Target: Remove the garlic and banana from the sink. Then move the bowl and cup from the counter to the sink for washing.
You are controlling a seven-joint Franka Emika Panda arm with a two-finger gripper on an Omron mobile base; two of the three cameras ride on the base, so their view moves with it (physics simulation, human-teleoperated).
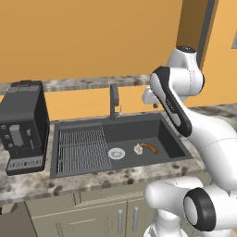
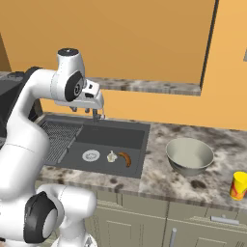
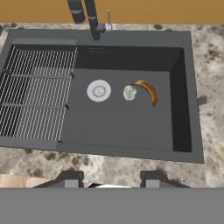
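The dark grey sink (image 3: pixel 183 87) held the whitish garlic (image 3: pixel 129 92) on its floor just right of the round silver drain, with the curved orange-yellow banana (image 3: pixel 148 90) lying flat, touching or just beside the bulb's right. On the speckled counter to the right stood the wide grey bowl (image 2: pixel 189 155), upright, and farther right the small yellow cup (image 2: pixel 239 185).

The speckled stone desk (image 2: pixel 159 181) carries the bowl (image 2: pixel 189 156) and the cup (image 2: pixel 239 185), both well apart from the fingers (image 3: pixel 112 179), and a black coffee machine (image 1: pixel 23 126).
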